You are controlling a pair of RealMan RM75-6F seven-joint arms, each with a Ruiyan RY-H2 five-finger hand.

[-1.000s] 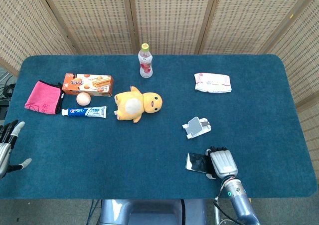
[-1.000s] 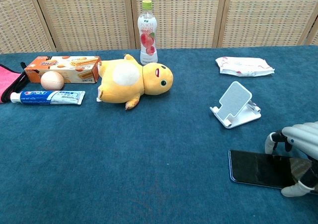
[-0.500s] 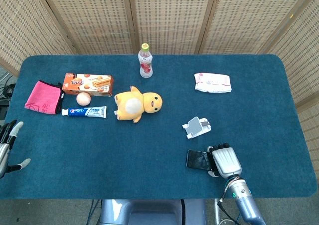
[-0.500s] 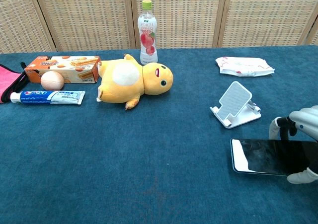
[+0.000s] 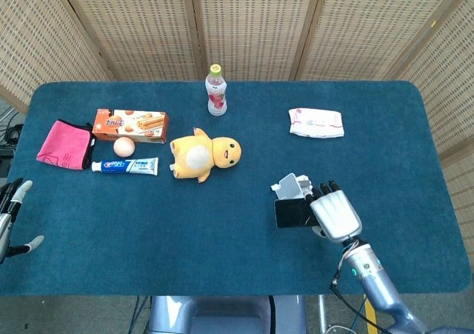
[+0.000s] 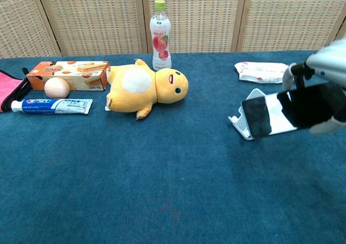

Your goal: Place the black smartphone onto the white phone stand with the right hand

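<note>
The right hand (image 6: 324, 87) grips the black smartphone (image 6: 286, 110), lifted and covering much of the white phone stand (image 6: 244, 124). The left hand (image 5: 9, 219), cut off at the frame edge, seems spread and empty.

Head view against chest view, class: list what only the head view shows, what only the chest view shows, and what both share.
Only the head view shows the left hand past the table's near left edge, the whole pink cloth and the right forearm. Only the chest view shows a white reflection on the phone's glossy screen. Both show the right hand holding the phone, the plush duck, bottle, biscuit box, egg, toothpaste and white packet.
</note>
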